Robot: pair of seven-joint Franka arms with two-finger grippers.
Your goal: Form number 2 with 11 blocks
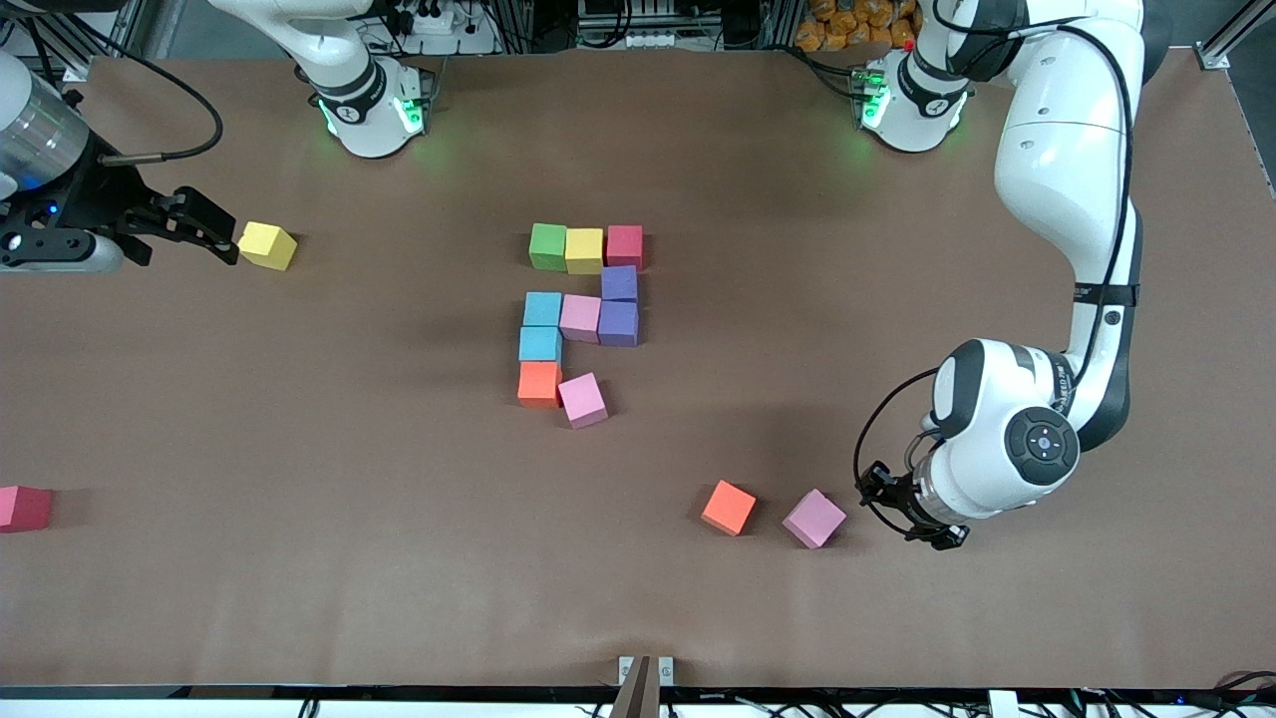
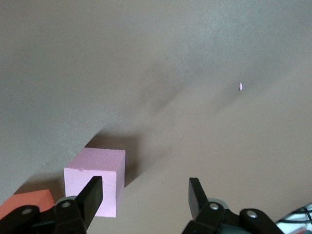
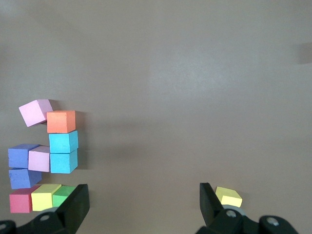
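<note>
Mid-table, coloured blocks form a partial number 2 (image 1: pixel 580 318): green (image 1: pixel 547 246), yellow and red in a row, two purple (image 1: pixel 618 304), a pink, two light blue, an orange (image 1: pixel 539 384) and a tilted pink block (image 1: pixel 583 400). My left gripper (image 1: pixel 912 511) is open and empty beside a loose pink block (image 1: pixel 814 519), which lies just outside one finger (image 2: pixel 92 195) in the left wrist view, where it shows as the pink block (image 2: pixel 97 180). My right gripper (image 1: pixel 221 242) stands open next to a loose yellow block (image 1: pixel 267 245), and nothing lies between its fingers (image 3: pixel 78 204).
A loose orange block (image 1: pixel 729 508) lies beside the loose pink one, toward the right arm's end. A red block (image 1: pixel 24 508) sits at the table's edge at the right arm's end. Bare brown table (image 1: pixel 349 558) surrounds the figure.
</note>
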